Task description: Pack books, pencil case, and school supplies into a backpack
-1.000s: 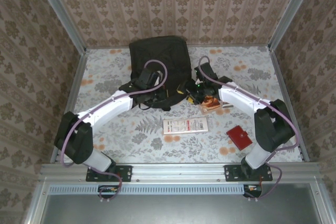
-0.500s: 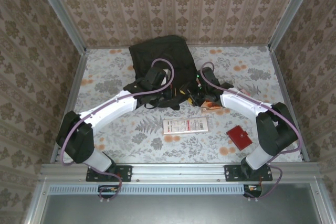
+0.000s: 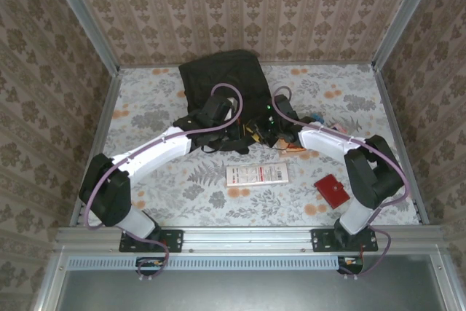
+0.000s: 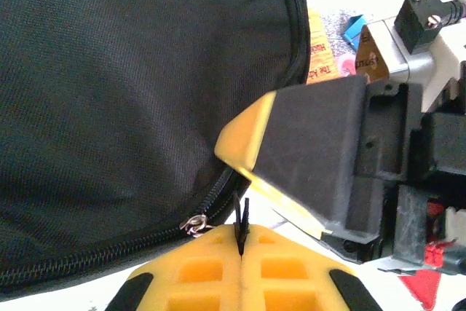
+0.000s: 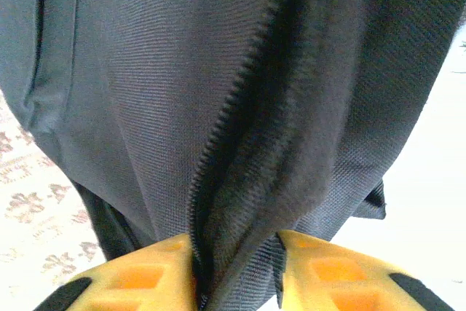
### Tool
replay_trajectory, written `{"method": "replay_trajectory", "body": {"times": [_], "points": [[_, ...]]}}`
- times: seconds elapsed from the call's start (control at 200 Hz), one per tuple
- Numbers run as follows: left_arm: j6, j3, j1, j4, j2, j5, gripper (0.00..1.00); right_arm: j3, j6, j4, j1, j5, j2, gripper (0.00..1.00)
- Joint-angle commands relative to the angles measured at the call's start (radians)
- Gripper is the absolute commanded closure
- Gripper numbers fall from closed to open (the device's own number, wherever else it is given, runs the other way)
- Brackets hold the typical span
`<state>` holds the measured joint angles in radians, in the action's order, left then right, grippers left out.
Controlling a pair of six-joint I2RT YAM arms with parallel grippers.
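The black backpack (image 3: 222,81) lies at the back middle of the table. My left gripper (image 3: 231,127) is at its near edge, shut on a thin black zip pull (image 4: 241,218) beside the metal slider (image 4: 194,223). My right gripper (image 3: 265,130) faces it from the right, and its yellow-tipped finger (image 4: 306,158) shows in the left wrist view. The right gripper (image 5: 237,271) is closing on a fold of backpack fabric along the zip teeth (image 5: 233,100). An orange book (image 4: 320,56) lies behind, partly under the right arm (image 3: 295,148).
A white printed rectangle (image 3: 256,174) lies on the table in front of the grippers. A red flat item (image 3: 333,190) sits near the right arm's base. Something blue (image 4: 354,30) lies by the orange book. Patterned walls close in the table.
My right gripper stayed at the backpack's edge and closed partway onto the fabric fold. My left gripper shifted slightly right, still holding the zip pull.
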<state>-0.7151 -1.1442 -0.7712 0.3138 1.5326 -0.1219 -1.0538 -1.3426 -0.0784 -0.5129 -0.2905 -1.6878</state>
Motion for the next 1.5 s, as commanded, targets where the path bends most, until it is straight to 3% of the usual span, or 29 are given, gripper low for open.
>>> {"method": "replay_trajectory", "body": {"times": [0.0,0.12,0.635,0.915,1.255,1.495], "points": [[0.003,0.010,-0.009,-0.021,-0.016,0.013,1.00,-0.011,-0.011,-0.029,-0.013,0.031,-0.023,0.81],[0.013,0.039,-0.004,-0.009,-0.030,0.044,1.00,-0.024,0.019,-0.073,-0.013,0.046,-0.034,1.00],[-0.006,0.183,0.137,0.081,-0.167,0.079,1.00,-0.026,0.110,-0.186,0.002,0.114,-0.048,1.00],[0.011,0.232,0.280,0.109,-0.228,0.050,1.00,-0.043,0.180,-0.209,0.025,0.087,-0.061,1.00],[0.044,0.195,0.476,0.111,-0.132,0.026,1.00,-0.094,0.337,-0.293,0.041,0.087,-0.062,1.00],[0.068,0.064,0.561,0.127,-0.025,0.001,1.00,-0.117,0.432,-0.257,0.054,-0.030,-0.089,1.00]]}}
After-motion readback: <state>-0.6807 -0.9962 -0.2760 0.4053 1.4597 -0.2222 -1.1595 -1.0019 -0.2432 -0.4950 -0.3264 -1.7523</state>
